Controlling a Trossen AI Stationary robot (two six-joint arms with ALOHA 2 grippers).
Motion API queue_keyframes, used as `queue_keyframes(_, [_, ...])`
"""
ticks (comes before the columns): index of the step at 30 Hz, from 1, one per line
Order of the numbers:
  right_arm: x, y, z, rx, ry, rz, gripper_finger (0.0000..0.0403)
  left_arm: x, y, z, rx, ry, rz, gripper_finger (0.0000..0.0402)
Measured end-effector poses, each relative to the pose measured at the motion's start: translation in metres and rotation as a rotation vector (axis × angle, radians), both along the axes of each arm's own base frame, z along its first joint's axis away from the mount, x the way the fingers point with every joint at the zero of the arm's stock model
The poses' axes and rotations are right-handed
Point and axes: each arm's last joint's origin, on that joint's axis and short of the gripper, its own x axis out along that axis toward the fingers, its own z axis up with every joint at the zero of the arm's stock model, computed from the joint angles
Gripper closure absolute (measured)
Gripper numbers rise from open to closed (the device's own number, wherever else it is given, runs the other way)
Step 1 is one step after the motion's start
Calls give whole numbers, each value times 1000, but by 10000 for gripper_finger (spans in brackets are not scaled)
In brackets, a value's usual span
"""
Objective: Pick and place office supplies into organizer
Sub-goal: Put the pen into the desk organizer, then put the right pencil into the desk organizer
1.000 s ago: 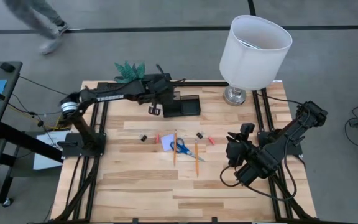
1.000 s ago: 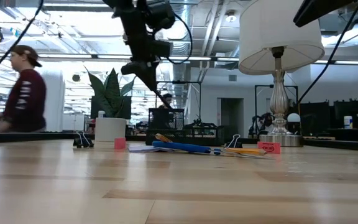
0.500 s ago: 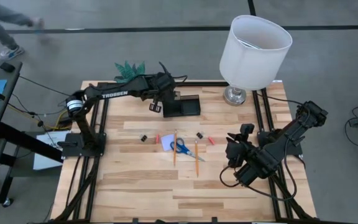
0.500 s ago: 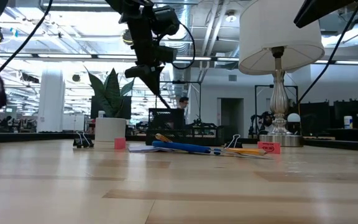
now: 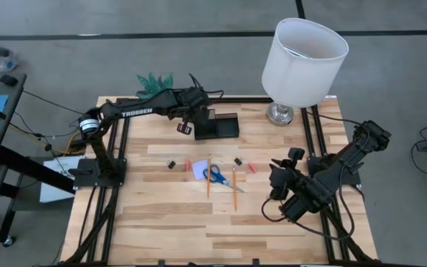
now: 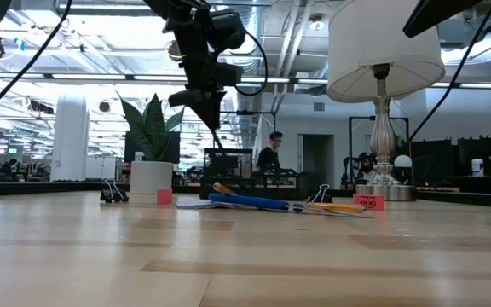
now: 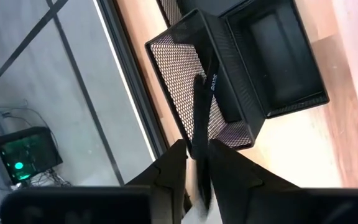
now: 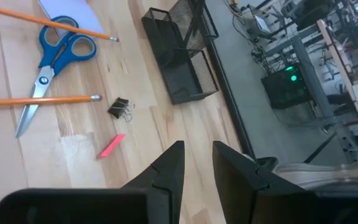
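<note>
Left pincer (image 7: pixel 194 163) grasping black pen (image 7: pixel 199 118) – long axis vertical, tip in the organizer's (image 7: pixel 263 68) tall compartment directly below. Right pincer (image 8: pixel 194 163) idle, slightly apart, empty – scissors (image 8: pixel 53 62) far ahead on bench (image 5: pixel 161 215).

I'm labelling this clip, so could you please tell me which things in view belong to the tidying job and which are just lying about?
Part of the job:
- organizer
- black pen in the left gripper, above the organizer's tall compartment
- scissors
- two pencils
- note pad
- binder clips

Just lying about:
- lamp
- plant
- right gripper, waiting at the table's right
</note>
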Motion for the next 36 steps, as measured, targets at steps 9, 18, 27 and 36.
queue_keyframes(9, [3, 3, -1, 39, -47, -9, 326, 0, 1, 1, 67, 27, 6, 293])
queue_keyframes(18, [6, 3, -1, 96, -131, -73, 326, 10, -5, 24, 119, -149, 166, 276])
queue_keyframes(27, [3, 6, -1, 228, -306, -210, 326, -21, -17, 115, -155, -728, 371, 276])
queue_keyframes(36, [13, 36, -20, 326, -395, -206, 326, -72, -61, 191, -328, -1140, 288, 276])
